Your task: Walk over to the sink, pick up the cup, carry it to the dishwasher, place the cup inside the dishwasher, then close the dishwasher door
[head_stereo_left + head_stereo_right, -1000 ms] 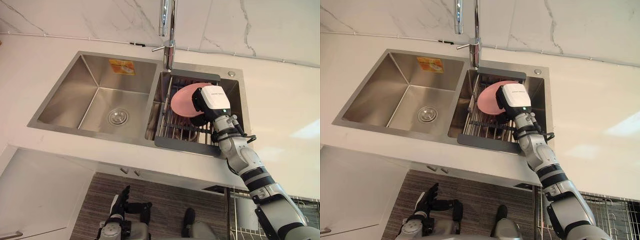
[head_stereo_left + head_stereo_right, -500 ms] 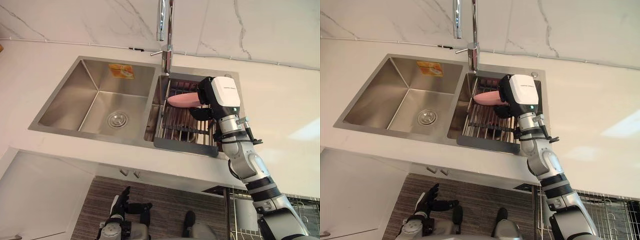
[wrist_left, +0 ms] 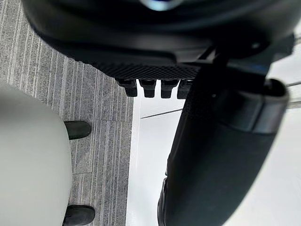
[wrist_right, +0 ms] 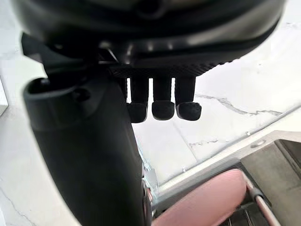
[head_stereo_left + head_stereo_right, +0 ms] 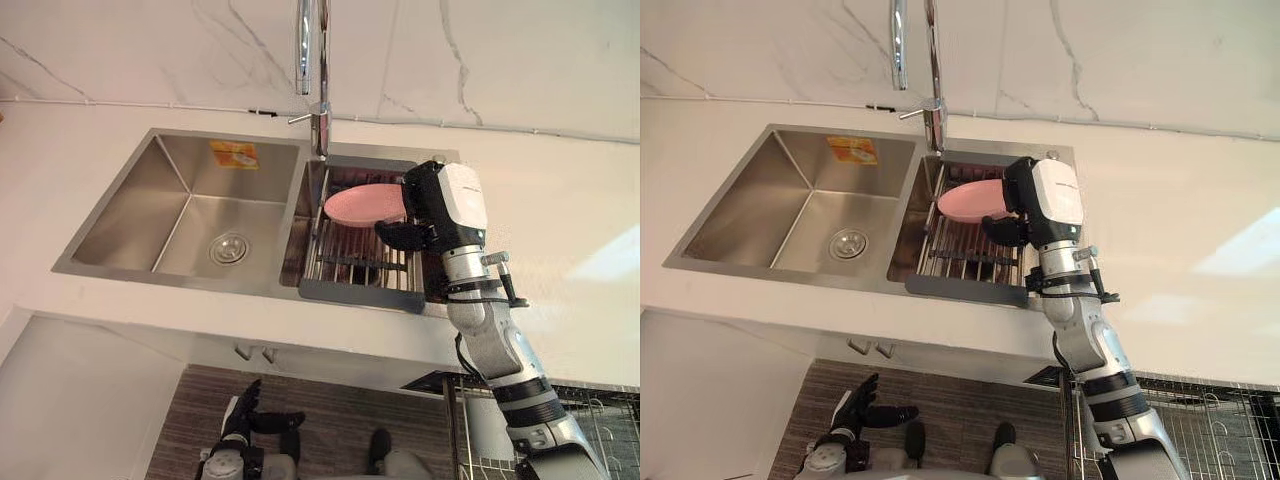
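A pink round dish [image 5: 362,204] hangs tilted just above the dish rack [image 5: 352,268] in the sink's right basin. My right hand [image 5: 418,208] holds it from the right, thumb and fingers curled round its rim. In the right wrist view the thumb [image 4: 89,155] stands beside the fingers [image 4: 162,106], and the pink dish [image 4: 203,202] shows past them. My left hand [image 5: 241,423] hangs low over the floor with straight fingers and holds nothing.
The steel left basin [image 5: 190,215] has a drain and an orange sticker. A tall faucet [image 5: 317,70] rises behind the divider. White counter [image 5: 560,230] surrounds the sink. A wire dishwasher rack [image 5: 600,440] shows at the lower right.
My right hand has risen and turned, and the pink dish has gone from showing its broad round face to showing as a narrower oval above the rack. The left hand has stayed low.
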`<state>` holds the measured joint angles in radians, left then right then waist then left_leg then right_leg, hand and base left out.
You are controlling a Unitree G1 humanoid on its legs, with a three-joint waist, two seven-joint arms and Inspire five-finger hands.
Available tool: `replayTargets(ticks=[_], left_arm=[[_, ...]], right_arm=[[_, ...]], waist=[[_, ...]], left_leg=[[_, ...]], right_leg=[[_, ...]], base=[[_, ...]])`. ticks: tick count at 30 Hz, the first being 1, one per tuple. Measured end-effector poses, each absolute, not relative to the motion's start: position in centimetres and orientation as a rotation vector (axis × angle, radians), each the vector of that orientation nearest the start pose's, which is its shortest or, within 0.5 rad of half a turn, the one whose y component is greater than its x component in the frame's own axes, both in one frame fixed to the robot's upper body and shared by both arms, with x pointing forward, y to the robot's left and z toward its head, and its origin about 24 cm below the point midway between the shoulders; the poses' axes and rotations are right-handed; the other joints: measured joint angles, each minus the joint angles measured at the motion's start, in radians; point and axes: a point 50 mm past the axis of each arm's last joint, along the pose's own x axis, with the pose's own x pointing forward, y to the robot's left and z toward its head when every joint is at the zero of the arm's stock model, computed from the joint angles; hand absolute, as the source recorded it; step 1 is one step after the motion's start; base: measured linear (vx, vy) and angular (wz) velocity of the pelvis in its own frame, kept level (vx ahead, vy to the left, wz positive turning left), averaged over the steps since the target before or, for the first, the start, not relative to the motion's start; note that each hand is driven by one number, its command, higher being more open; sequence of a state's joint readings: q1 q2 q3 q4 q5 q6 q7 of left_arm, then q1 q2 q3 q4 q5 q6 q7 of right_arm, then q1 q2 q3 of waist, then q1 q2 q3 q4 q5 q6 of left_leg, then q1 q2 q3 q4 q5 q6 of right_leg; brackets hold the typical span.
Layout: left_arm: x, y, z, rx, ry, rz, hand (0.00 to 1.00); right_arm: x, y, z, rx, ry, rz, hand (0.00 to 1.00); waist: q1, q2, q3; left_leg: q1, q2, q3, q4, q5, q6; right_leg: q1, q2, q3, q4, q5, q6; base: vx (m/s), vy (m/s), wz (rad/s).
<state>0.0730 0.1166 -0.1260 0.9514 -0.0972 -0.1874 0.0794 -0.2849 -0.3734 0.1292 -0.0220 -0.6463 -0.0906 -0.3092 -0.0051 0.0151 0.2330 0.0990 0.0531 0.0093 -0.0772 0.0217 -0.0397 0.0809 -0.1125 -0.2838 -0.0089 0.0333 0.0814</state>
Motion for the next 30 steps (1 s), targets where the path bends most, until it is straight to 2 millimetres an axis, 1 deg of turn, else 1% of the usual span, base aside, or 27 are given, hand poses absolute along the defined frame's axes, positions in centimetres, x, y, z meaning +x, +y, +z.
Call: replayTargets(ticks=[2, 7, 8, 13, 19, 21, 30], left_arm=[[13.2, 18.0, -14.2, 0.100, 0.841, 0.070, 1.00], [12.8, 18.1, -14.4, 0.101, 0.861, 0.072, 1.00], [12.7, 18.1, -14.5, 0.101, 0.864, 0.072, 1.00], [12.6, 18.1, -14.6, 0.100, 0.871, 0.074, 1.00], [12.5, 18.1, -14.6, 0.100, 0.877, 0.074, 1.00], [12.3, 18.0, -14.7, 0.099, 0.886, 0.074, 1.00], [12.2, 18.0, -14.8, 0.099, 0.891, 0.073, 1.00]], right_arm=[[28.8, -16.9, 14.3, -0.899, -0.566, -0.188, 0.00], [27.8, -17.2, 14.3, -0.872, -0.575, -0.208, 0.00], [27.6, -17.4, 14.2, -0.871, -0.571, -0.214, 1.00], [27.1, -17.9, 13.7, -0.853, -0.543, -0.244, 1.00], [26.7, -18.0, 12.8, -0.845, -0.511, -0.239, 1.00], [26.4, -18.1, 12.3, -0.848, -0.489, -0.235, 1.00], [25.9, -18.4, 11.3, -0.859, -0.444, -0.214, 1.00]], waist=[[-0.002, 0.000, -0.003], [-0.012, 0.001, -0.018], [-0.013, 0.001, -0.021], [-0.016, 0.000, -0.026], [-0.017, 0.001, -0.033], [-0.017, 0.003, -0.045], [-0.021, 0.004, -0.049]], left_leg=[[0.004, -0.001, 0.002, 0.000, 0.000, 0.000], [0.008, 0.000, 0.005, 0.000, 0.000, -0.001], [0.009, 0.000, 0.006, 0.000, -0.001, -0.001], [0.021, 0.001, 0.007, 0.000, -0.003, -0.004], [0.021, 0.006, 0.010, -0.001, -0.005, -0.007], [0.021, 0.008, 0.011, -0.002, -0.005, -0.007], [0.025, 0.012, 0.012, -0.002, -0.005, -0.007]], right_leg=[[0.007, 0.000, -0.001, -0.007, 0.000, 0.000], [0.012, 0.001, 0.000, -0.009, 0.000, 0.000], [0.012, 0.001, 0.001, -0.009, 0.000, 0.000], [0.025, 0.002, 0.002, -0.012, 0.000, 0.000], [0.025, 0.008, 0.004, -0.017, 0.003, -0.004], [0.026, 0.010, 0.003, -0.019, 0.003, -0.004], [0.032, 0.016, 0.004, -0.028, 0.006, -0.007]], base=[[0.00, 0.000, 0.00], [0.00, -0.002, -0.01], [0.00, 0.000, 0.00], [-0.02, -0.003, 0.00], [-0.04, -0.008, -0.01], [0.00, 0.000, 0.00], [0.00, 0.000, 0.00]])
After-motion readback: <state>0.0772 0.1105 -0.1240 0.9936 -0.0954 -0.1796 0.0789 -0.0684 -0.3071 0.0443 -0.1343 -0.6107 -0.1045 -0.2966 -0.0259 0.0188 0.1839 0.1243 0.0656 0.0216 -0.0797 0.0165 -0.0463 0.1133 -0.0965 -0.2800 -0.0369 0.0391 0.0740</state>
